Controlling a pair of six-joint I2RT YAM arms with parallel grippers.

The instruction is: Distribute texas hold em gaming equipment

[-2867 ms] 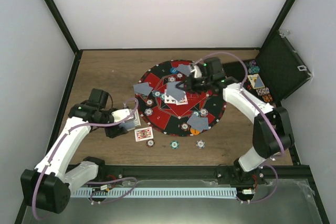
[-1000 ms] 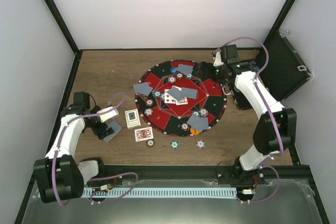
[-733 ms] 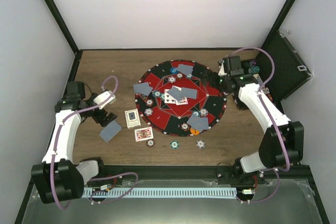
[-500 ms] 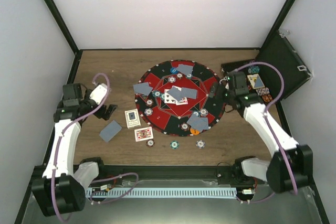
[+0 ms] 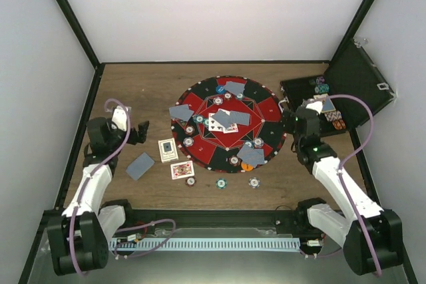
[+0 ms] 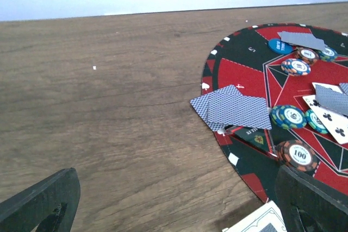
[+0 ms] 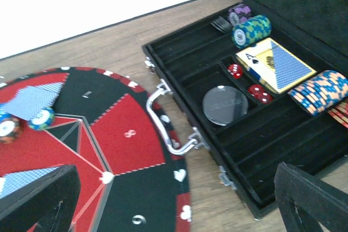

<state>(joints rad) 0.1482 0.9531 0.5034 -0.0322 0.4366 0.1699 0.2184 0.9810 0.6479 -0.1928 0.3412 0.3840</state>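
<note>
The round red and black mat carries grey-blue-backed cards, face-up cards and several chips. Left of the mat lie a loose face-down card, the deck and a face-up card. Three chips sit on the wood near the mat's front edge. My left gripper hangs open over bare wood left of the deck, holding nothing. At the mat's right edge, by the case handle, my right gripper is open and empty.
The black hinged case stands open at the right, with chip stacks, a card box, red dice and a round disc in its tray. White walls enclose the wooden table.
The left gripper let go of a grey-blue card, which now lies left of the deck, and drew back leftward. The right arm swung off the mat toward the case and pulled back.
</note>
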